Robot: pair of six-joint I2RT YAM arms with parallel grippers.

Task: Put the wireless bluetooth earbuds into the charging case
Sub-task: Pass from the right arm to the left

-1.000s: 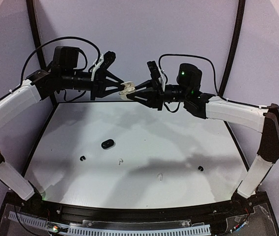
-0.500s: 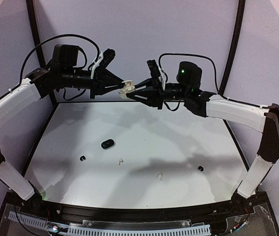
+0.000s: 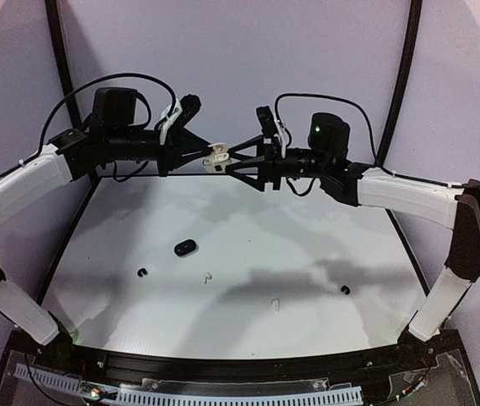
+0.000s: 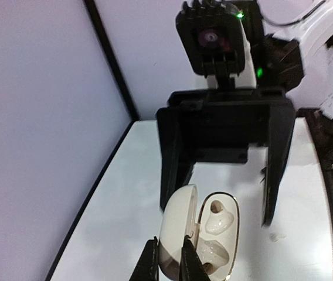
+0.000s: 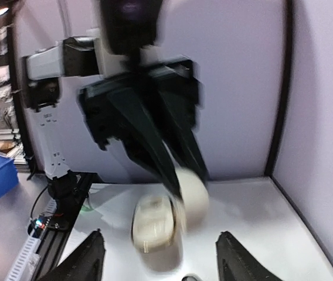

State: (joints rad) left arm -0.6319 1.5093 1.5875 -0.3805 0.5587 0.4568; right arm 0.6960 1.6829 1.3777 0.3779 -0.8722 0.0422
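Top external: raised arms meet, left hand (image 3: 209,153) clamped on the charging case (image 3: 218,155), right hand (image 3: 229,159) apart.

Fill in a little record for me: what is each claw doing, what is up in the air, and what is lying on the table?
Left claw: shut on the white case
Right claw: open, fingers spread around the same case
White case: held up above the table, lid open, both sockets look empty
On the table: small black case, two white earbuds, two black earbuds
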